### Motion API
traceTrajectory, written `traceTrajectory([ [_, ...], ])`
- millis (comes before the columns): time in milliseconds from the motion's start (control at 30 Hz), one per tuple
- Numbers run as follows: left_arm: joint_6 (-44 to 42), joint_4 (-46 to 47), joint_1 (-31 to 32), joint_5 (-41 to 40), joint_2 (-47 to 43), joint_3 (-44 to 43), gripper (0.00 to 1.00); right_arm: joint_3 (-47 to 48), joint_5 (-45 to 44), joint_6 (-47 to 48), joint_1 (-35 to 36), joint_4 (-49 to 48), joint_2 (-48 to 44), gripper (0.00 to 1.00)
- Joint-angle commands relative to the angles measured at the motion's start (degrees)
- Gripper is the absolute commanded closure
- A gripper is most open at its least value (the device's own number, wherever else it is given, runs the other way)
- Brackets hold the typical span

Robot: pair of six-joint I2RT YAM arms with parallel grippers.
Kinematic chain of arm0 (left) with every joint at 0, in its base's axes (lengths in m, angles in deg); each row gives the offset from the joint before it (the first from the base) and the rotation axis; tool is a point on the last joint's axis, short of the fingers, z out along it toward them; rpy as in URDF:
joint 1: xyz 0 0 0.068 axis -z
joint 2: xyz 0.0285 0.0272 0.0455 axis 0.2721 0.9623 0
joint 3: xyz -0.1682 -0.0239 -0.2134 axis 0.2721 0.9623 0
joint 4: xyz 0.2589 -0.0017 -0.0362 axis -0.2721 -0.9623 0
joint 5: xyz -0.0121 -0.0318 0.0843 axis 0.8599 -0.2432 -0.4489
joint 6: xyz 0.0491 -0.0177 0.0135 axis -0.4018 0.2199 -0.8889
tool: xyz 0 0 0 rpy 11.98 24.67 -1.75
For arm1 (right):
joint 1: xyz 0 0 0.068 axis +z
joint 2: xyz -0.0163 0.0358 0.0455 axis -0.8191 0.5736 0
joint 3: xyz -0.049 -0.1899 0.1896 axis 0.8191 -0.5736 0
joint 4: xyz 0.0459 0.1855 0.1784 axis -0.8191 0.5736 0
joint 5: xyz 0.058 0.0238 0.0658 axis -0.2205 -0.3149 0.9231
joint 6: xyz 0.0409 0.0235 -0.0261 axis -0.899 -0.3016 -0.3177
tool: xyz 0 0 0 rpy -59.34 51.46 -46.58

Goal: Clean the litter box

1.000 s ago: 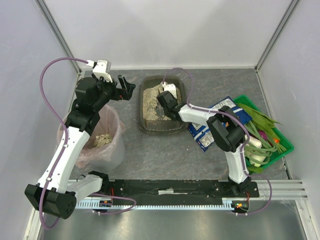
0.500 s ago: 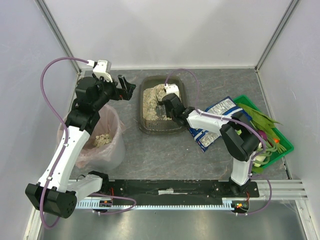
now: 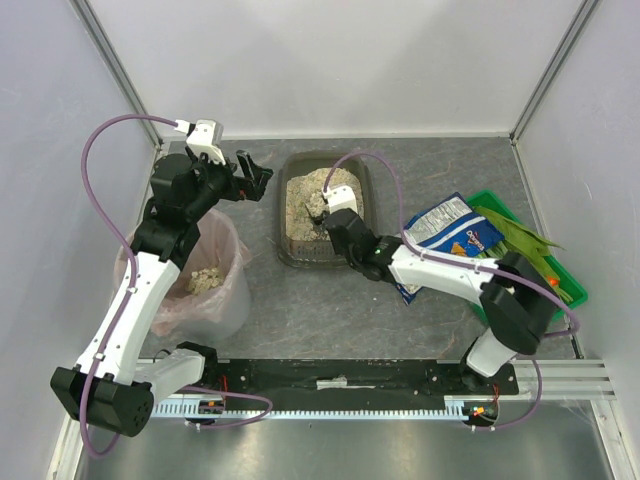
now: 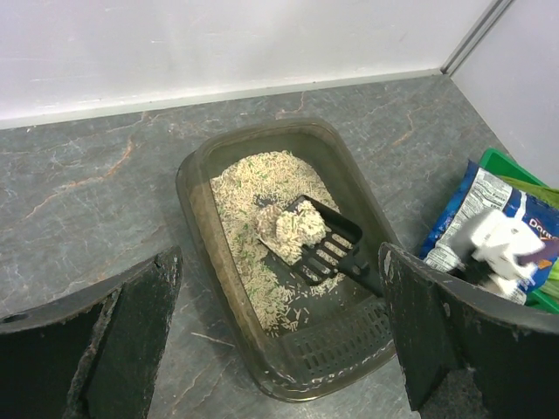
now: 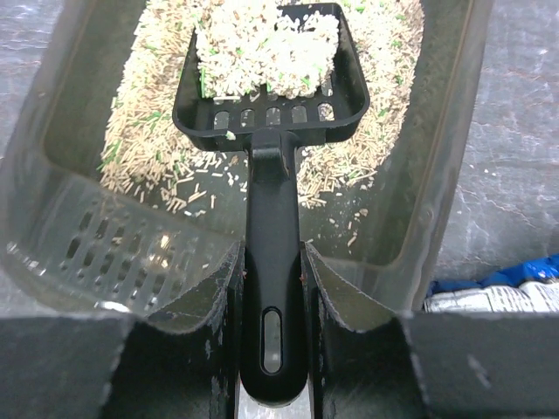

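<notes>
My right hand [image 5: 271, 266] is clamped tight on the scoop [image 5: 272, 196] handle, clump [image 5: 266, 48] aboard, over the litter box [image 3: 327, 262] at the bench's [image 3: 300, 310] far middle, my left hand [image 4: 279, 336] gapes empty, and the box looks stiff and light with loose granules [image 4: 244, 183], so I'd hold its wide rim.

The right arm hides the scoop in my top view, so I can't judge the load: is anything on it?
Observer: Yes, the right wrist view shows one big clump on the scoop.
Operator: Grip sound?
Observer: The right gripper is shut on the handle at its rear end, and the handle lies straight between the fingers.
Operator: Loose grains left?
Observer: A few by the slots. The scoop is over the box, so they would likely fall there.
</notes>
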Motion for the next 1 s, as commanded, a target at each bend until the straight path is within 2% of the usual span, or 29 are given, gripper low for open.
traceTrajectory([
  [0,0.95,2.93,-0.24,0.76,-0.5,0.58,0.02,-3.1,-7.55,-0.66,2.56,-2.42,-8.44,1.0],
  [133,1.47,2.84,-0.25,1.81,0.56,0.5,0.02,-10.82,-7.39,-2.43,2.91,-8.03,-13.19,1.0],
  [233,2.0,2.84,-0.16,3.04,0.47,0.67,0.02,-11.12,-5.62,-0.67,4.67,-9.45,-12.94,1.0],
  [333,1.74,2.93,-0.16,3.13,-0.76,2.16,0.02,-13.29,-9.13,-1.55,4.76,-7.42,-13.98,1.0],
  [433,1.21,2.75,-0.07,1.9,-2.08,3.92,0.02,-16.46,-7.57,0.55,4.85,-12.77,-18.03,1.0],
  [467,1.21,2.75,-0.16,1.81,-2.34,4.1,0.02,-16.39,-5.2,1.08,4.85,-12.87,-18.38,1.0],
  [600,1.04,2.49,-0.07,1.72,-1.73,4.28,0.02,-15.76,-7.81,-1.72,3.54,-10.06,-18.82,1.0],
  [733,1.39,2.4,-0.07,2.51,-1.38,4.1,0.02,-18.15,-2.37,-1.64,2.82,-15.33,-20.33,1.0],
  [833,1.56,2.31,-0.16,3.57,-1.64,3.92,0.02,-14.45,-5.17,-1.63,4.23,-10.34,-17.51,1.0],
  [900,1.48,1.79,-0.16,4.01,-1.9,3.92,0.02,-17.42,-5.54,-3.91,1.97,-11.9,-18.99,1.0],
  [967,1.39,1.69,-0.07,3.66,-2.78,4.62,0.02,-19.89,-2.29,-4.1,1.16,-17.42,-21.89,1.0],
])
